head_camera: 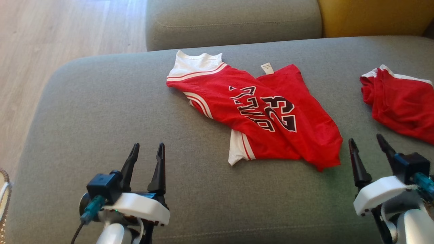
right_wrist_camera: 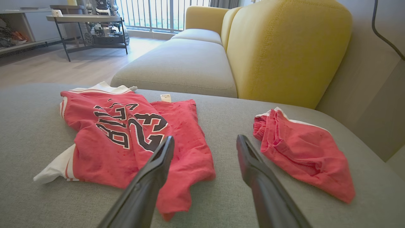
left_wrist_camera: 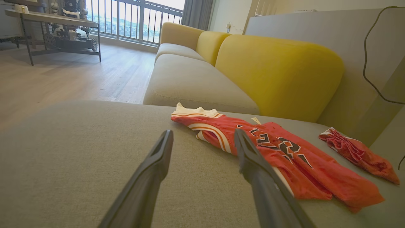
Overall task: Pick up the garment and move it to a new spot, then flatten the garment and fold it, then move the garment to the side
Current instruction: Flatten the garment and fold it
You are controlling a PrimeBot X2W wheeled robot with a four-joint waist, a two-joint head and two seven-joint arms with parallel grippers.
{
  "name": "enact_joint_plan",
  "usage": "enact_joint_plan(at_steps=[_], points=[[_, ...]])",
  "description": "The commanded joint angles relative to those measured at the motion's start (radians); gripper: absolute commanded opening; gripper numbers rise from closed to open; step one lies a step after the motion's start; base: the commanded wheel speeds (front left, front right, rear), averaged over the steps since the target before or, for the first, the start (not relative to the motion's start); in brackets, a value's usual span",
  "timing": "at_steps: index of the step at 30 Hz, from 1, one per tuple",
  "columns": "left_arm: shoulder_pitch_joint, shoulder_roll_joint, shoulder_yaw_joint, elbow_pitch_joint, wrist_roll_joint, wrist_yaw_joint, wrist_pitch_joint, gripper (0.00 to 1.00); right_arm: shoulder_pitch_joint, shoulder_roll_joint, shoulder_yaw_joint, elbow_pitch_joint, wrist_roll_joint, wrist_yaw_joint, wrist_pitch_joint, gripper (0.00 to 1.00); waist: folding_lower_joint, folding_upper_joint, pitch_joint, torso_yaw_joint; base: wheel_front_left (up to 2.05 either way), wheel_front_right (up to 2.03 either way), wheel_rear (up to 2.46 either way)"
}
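Head view: garment (head_camera: 257, 115) ahead between left fingers (head_camera: 158, 169) and right fingers (head_camera: 357, 166), both spread.

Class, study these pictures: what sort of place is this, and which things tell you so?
Most likely a home living room: a grey sofa seat with a yellow back cushion, a wooden floor, and a railed balcony window.

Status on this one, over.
Left hand open, empty. Right hand open, empty. Red jersey rumpled on grey cushion, untouched. Second red garment apart, to its right.
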Motion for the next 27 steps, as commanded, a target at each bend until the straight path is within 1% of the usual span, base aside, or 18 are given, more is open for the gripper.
enact_joint_plan(at_steps=[1, 5, 6, 9, 13, 14, 17, 22, 27], points=[[-0.041, 0.002, 0.022, -0.037, -0.011, 0.007, -0.006, 1.0, -0.031, -0.005, 0.037, -0.039, 0.013, -0.001, -0.01, 1.0, 0.0, 0.0, 0.004, -0.008, 0.0, 0.0, 0.0], [-0.05, 0.002, -0.008, -0.028, -0.011, 0.002, -0.006, 1.0, -0.043, -0.005, 0.048, -0.045, 0.022, -0.001, -0.015, 1.0, 0.0, 0.0, 0.01, -0.024, 0.0, 0.0, 0.0], [-0.057, 0.002, -0.029, -0.019, -0.006, -0.005, -0.006, 1.0, -0.047, -0.005, 0.049, -0.049, 0.026, -0.001, -0.016, 1.0, 0.0, 0.0, 0.012, -0.03, 0.0, 0.0, 0.0], [-0.087, 0.002, -0.12, 0.04, 0.023, -0.037, -0.006, 1.0, -0.059, -0.005, 0.06, -0.062, 0.035, -0.001, -0.016, 1.0, 0.0, 0.0, 0.022, -0.055, 0.0, 0.0, 0.0], [-0.157, 0.002, -0.235, 0.164, 0.053, -0.041, -0.001, 1.0, -0.076, -0.005, 0.076, -0.089, 0.045, -0.001, -0.013, 1.0, 0.0, 0.0, 0.048, -0.097, 0.0, 0.0, 0.0], [-0.179, 0.002, -0.26, 0.199, 0.058, -0.038, 0.003, 1.0, -0.079, -0.005, 0.078, -0.095, 0.048, -0.001, -0.011, 1.0, 0.0, 0.0, 0.054, -0.107, 0.0, 0.0, 0.0], [-0.248, 0.002, -0.318, 0.301, 0.066, -0.012, 0.019, 1.0, -0.088, -0.005, 0.081, -0.109, 0.055, -0.001, -0.009, 1.0, 0.0, 0.0, 0.076, -0.138, 0.0, 0.0, 0.0], [-0.34, 0.002, -0.385, 0.444, 0.047, 0.037, 0.029, 1.0, -0.093, -0.005, 0.078, -0.116, 0.062, -0.001, -0.008, 1.0, 0.0, 0.0, 0.102, -0.175, 0.0, 0.0, 0.0], [-0.404, 0.002, -0.433, 0.538, 0.01, 0.066, 0.018, 1.0, -0.099, -0.005, 0.082, -0.112, 0.07, -0.001, -0.013, 1.0, 0.0, 0.0, 0.12, -0.2, 0.0, 0.0, 0.0]])
